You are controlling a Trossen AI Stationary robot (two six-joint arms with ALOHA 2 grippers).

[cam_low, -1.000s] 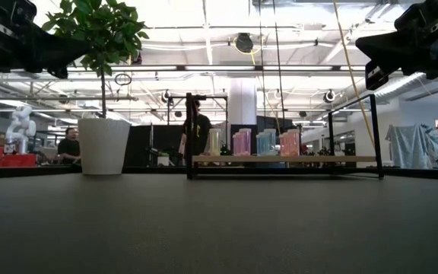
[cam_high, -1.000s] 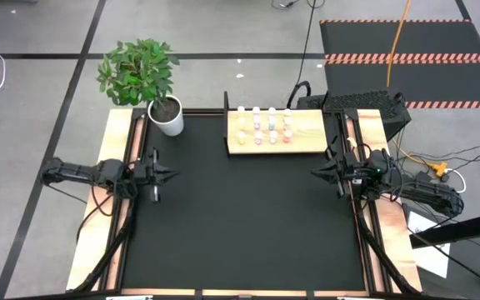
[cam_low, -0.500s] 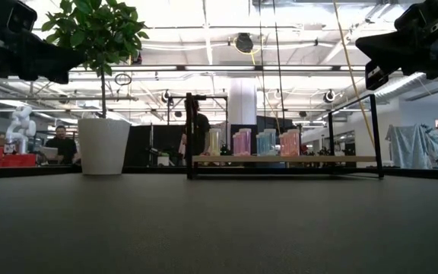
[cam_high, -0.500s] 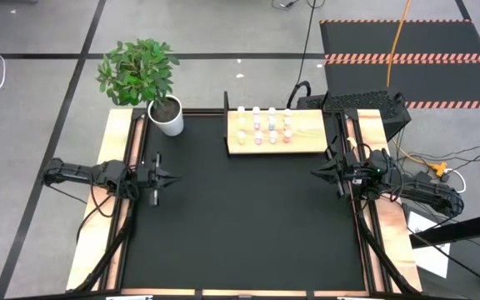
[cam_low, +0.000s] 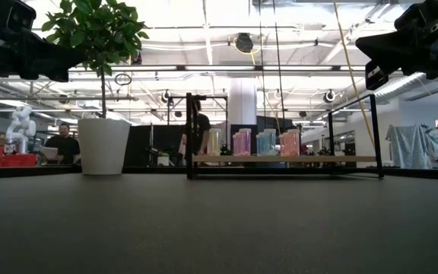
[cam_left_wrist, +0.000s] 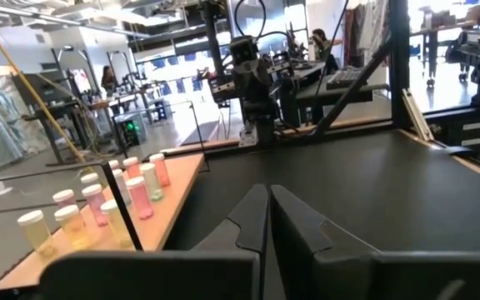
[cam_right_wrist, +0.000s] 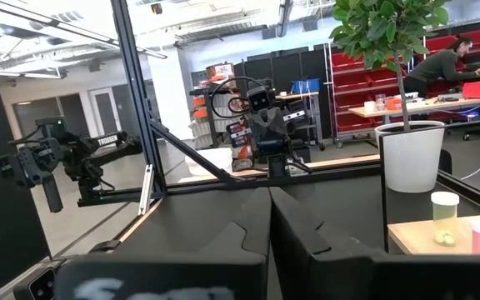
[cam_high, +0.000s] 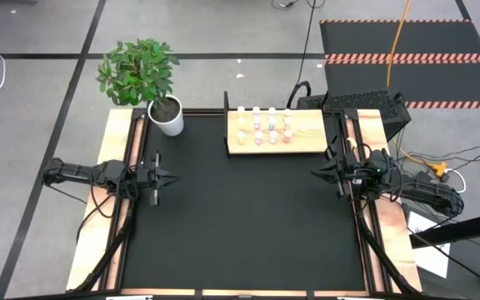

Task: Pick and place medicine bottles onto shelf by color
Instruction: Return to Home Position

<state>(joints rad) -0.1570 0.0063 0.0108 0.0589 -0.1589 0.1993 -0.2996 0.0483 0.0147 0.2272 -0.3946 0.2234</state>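
– At twelve o'clock, what's on the shelf?
– Medicine bottles: white caps from above; low view adds yellow-green, pink, teal, orange bodies. Left gripper at nine, right gripper at three, both pinched closed.

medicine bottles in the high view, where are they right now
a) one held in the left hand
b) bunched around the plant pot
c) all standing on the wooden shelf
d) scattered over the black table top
c: the medicine bottles stand in rows on the shelf, while the left hand and the right hand sit shut and empty at the table's sides.
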